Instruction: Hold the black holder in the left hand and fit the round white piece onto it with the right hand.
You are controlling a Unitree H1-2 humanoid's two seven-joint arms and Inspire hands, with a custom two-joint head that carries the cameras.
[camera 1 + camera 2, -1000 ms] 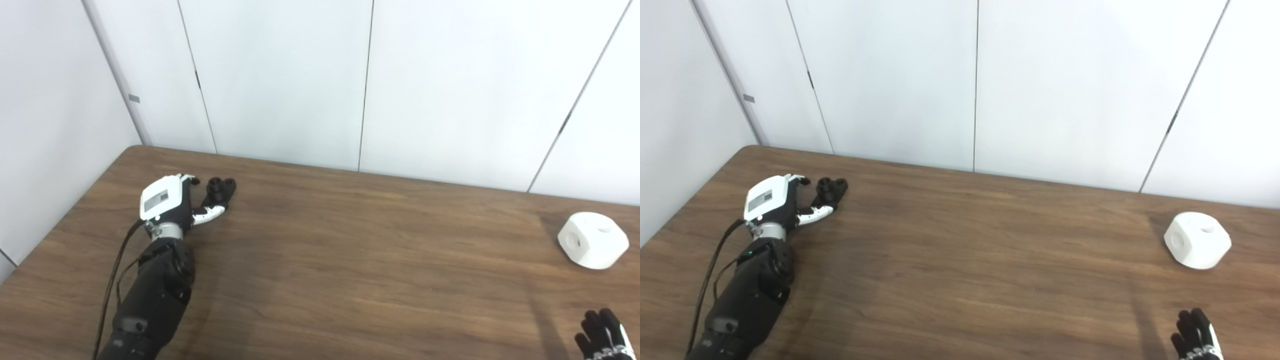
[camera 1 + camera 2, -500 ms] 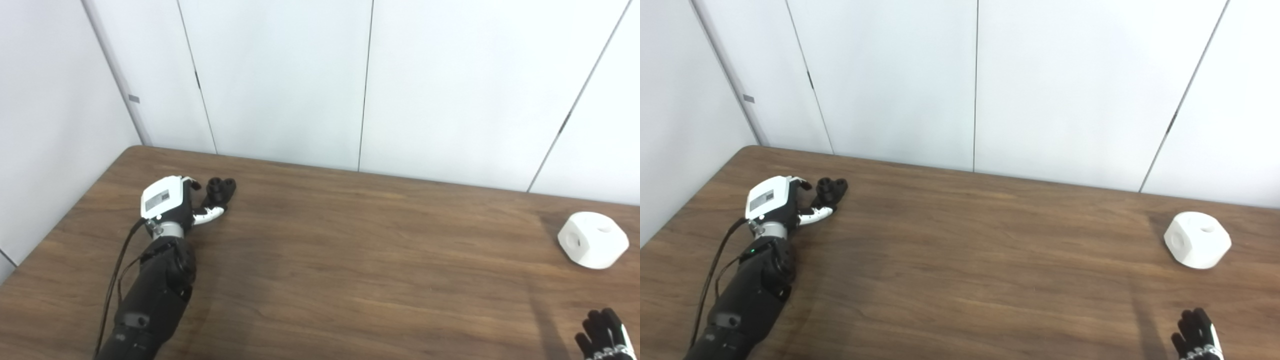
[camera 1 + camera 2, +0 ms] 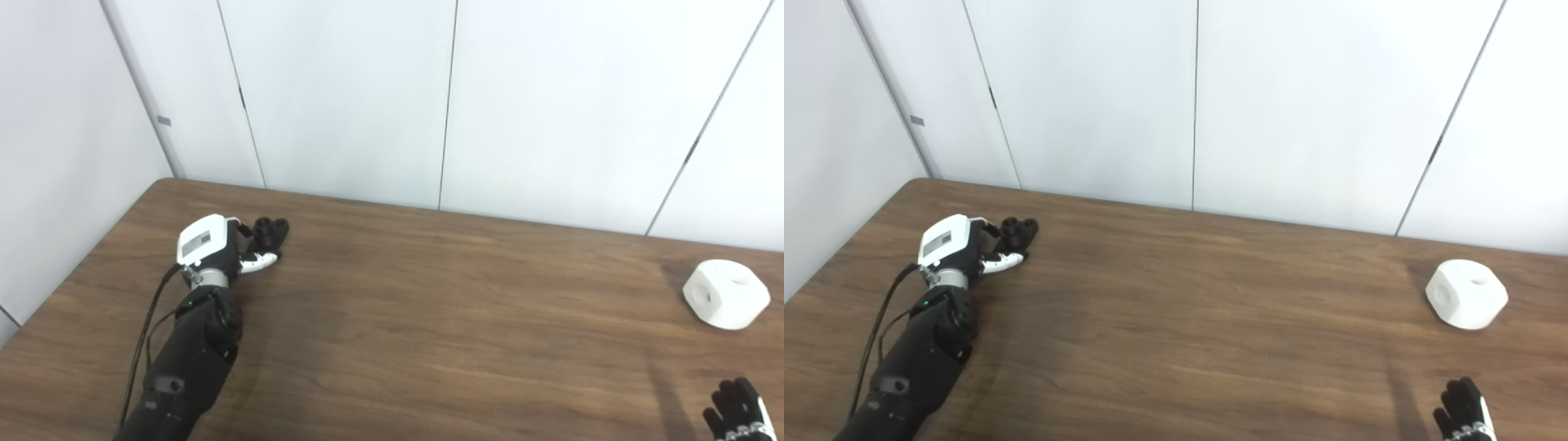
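Observation:
The black holder [image 3: 271, 231] lies on the brown table at the far left. My left hand [image 3: 215, 248] is right beside it on its near-left side, fingers apart around it, thumb [image 3: 257, 264] below it; it also shows in the right eye view [image 3: 958, 248]. No firm hold on the holder [image 3: 1019, 231] shows. The round white piece [image 3: 726, 294] with holes sits on the table at the far right, also in the right eye view [image 3: 1466, 293]. My right hand [image 3: 738, 410] is at the bottom right edge, well short of the white piece, fingers apart and empty.
The wooden table [image 3: 429, 318] spans the view, its far edge against white wall panels [image 3: 447, 98]. The table's left edge runs close to my left arm [image 3: 184, 361].
My left hand has edged forward and right, closer against the black holder. The right hand and the white piece have not moved.

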